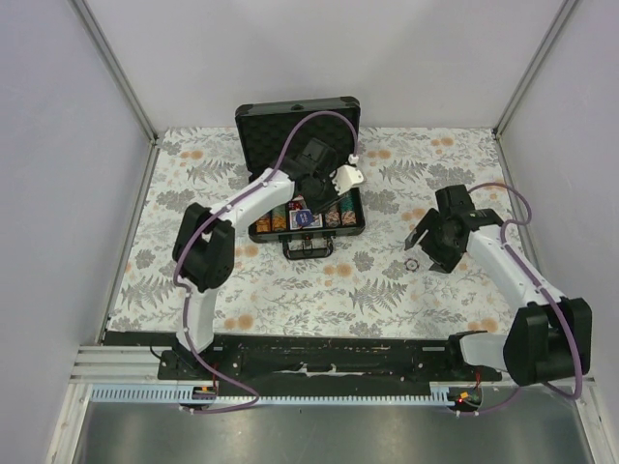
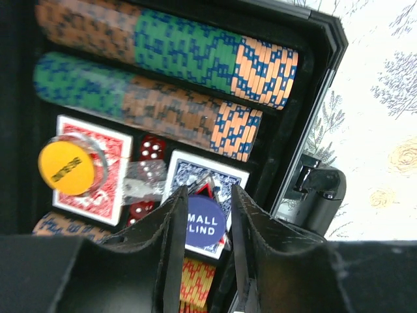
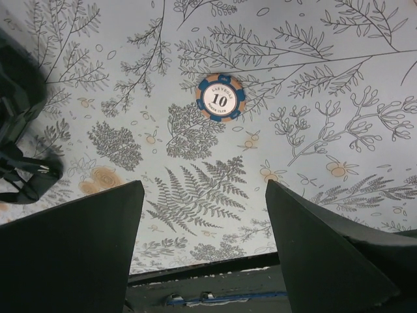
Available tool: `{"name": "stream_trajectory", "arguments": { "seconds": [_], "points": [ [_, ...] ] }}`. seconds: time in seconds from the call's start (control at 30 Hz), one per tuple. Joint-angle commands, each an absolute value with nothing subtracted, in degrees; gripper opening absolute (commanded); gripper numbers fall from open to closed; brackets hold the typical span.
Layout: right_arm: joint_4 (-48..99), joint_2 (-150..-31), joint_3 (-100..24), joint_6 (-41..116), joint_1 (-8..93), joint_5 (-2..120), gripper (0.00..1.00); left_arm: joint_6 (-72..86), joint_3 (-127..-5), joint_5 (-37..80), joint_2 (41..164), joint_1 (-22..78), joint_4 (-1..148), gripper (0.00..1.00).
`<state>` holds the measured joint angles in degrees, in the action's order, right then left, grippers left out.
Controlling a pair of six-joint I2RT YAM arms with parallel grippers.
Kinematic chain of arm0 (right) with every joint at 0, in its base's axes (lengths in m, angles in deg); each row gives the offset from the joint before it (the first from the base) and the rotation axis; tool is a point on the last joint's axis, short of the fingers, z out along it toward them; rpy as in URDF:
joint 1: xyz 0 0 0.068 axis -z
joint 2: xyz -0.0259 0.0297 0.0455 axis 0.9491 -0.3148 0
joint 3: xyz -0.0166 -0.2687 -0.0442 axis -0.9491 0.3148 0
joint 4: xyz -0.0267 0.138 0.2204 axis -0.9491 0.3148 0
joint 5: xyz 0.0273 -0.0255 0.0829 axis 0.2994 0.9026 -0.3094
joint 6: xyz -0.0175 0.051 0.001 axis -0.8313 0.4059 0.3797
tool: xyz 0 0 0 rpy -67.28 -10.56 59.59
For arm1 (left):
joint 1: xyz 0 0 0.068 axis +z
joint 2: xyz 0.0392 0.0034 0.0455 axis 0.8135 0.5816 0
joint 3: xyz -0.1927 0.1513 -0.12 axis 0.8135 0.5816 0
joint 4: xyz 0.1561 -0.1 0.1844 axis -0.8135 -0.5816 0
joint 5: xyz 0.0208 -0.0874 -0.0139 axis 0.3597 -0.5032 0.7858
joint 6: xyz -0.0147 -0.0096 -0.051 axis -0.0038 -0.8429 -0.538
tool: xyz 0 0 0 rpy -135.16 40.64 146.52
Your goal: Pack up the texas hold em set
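Briefcase (image 1: 261, 135) open at table's far centre, foam tray packed with poker chips (image 2: 182, 45), red deck (image 2: 114, 147), dice (image 2: 151, 149) | left gripper (image 2: 207, 195) above tray, jaws partly parted, clamping nothing, astride blue small-blind button (image 2: 205, 225) lying on blue deck (image 2: 189, 176) | right gripper (image 3: 204, 186) spread wide, empty, over lone 10 chip (image 3: 221, 98) on floral cloth (image 3: 326, 65), well apart from case.

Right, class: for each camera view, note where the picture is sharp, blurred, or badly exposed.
Left wrist: the chip rows at upper left smear soft, the blue button reads sharp, the tablecloth washes out pale. Right wrist: the 10 chip is crisp, the fingers are dark silhouettes. Top external: even light, soft shadows only.
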<state>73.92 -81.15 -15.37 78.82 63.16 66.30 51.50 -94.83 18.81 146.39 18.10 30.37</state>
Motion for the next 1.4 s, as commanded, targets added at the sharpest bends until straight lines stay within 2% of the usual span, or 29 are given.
{"name": "stream_trajectory", "arguments": {
  "seconds": [0.0,0.4,0.6,0.77,1.03,1.07,1.1,1.23,1.37],
  "points": [
    [69.56,-85.22,-14.96,77.98,63.04,66.64,0.83,48.16,-93.25,20.24,137.18,18.4,35.02,0.4],
    [65.78,-98.31,-17.51,78.34,62.24,69.1,0.79,23.03,-78.32,23.13,123.38,18.32,55.04,0.46],
    [65.34,-102.36,-17.59,78.42,62.16,67.52,0.78,20.9,-70.58,35.33,116.79,18.32,62.26,0.5],
    [65.34,-104.47,-18.3,78.6,62.16,68.22,0.74,20.46,-67.5,39.75,113.44,18.32,65.34,0.54],
    [65.78,-107.46,-20.23,78.6,62.16,70.33,0.68,18.79,-62.84,44.58,109.66,18.32,70.52,0.7],
    [65.78,-107.9,-20.23,78.6,62.16,70.42,0.67,18.71,-62.31,44.93,109.31,18.32,71.05,0.75],
    [65.78,-108.25,-20.32,78.6,62.24,70.42,0.67,18.79,-62.05,45.81,108.96,18.23,71.15,0.85],
    [65.87,-108.61,-19.71,78.6,62.16,71.38,0.6,16.86,-60.03,53.36,107.29,18.32,74.13,0.88],
    [66.13,-108.96,-19.09,78.34,62.16,71.47,0.55,16.77,-58.97,54.6,105.62,18.32,75.19,0.89]
  ]
}}
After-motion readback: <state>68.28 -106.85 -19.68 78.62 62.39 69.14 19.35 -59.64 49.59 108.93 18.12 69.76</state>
